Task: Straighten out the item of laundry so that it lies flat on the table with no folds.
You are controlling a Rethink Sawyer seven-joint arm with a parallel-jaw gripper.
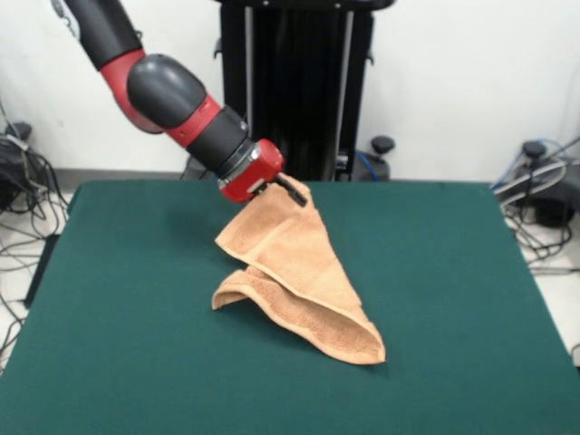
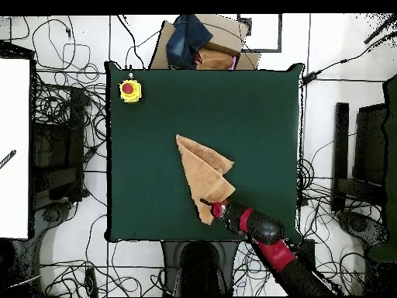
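A peach-orange towel (image 1: 299, 272) hangs from one raised corner and drapes down onto the dark green table (image 1: 127, 344), folded over itself in a long triangular shape. My gripper (image 1: 292, 189) is shut on that raised corner, near the table's far side in the front view. Seen from overhead, the towel (image 2: 205, 174) runs as a narrow wedge from the table's middle toward the gripper (image 2: 208, 203) near the bottom edge of the table (image 2: 147, 140). The lower end rests on the felt with a curled fold.
A yellow box with a red button (image 2: 129, 91) sits at the table's top left corner in the overhead view. Cardboard and dark cloth (image 2: 198, 43) lie beyond the table's top edge. Cables lie on the floor around the table.
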